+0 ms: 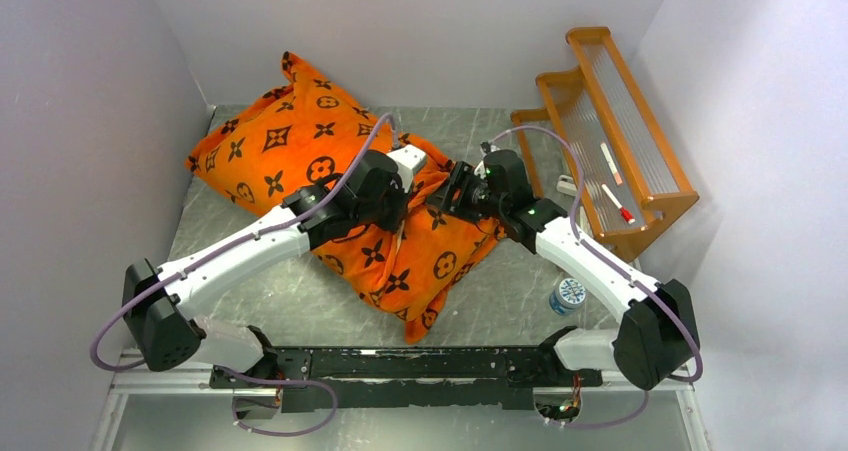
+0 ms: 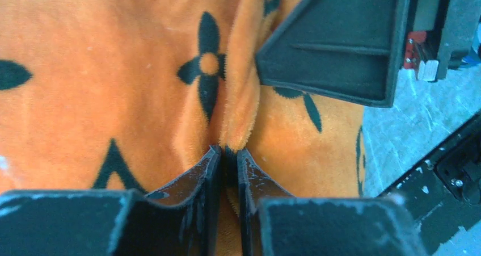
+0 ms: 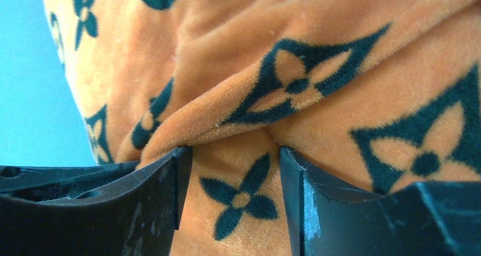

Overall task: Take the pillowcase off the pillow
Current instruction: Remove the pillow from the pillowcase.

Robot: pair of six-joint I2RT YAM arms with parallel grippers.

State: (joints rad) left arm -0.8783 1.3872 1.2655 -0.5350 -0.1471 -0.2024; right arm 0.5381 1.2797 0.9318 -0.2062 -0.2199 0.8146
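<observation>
The orange pillowcase [image 1: 290, 141] with dark motifs lies bunched across the middle of the table. The pillow is inside it; none of it shows outside. My left gripper [image 1: 408, 203] is shut on a raised fold of the pillowcase [image 2: 113, 85]; in the left wrist view the fingertips [image 2: 228, 152] pinch the fold. My right gripper [image 1: 440, 203] faces it closely from the right. Its jaws [image 3: 235, 154] stand open, pressed against the pillowcase [image 3: 317, 51] with fabric between them. One of its fingers [image 2: 334, 51] shows in the left wrist view.
A wooden rack [image 1: 610, 121] stands at the back right with small white and red items on it. A blue-and-white bottle [image 1: 570, 296] stands by the right arm. White walls close in on the left, back and right. The table [image 1: 260, 291] is grey marble.
</observation>
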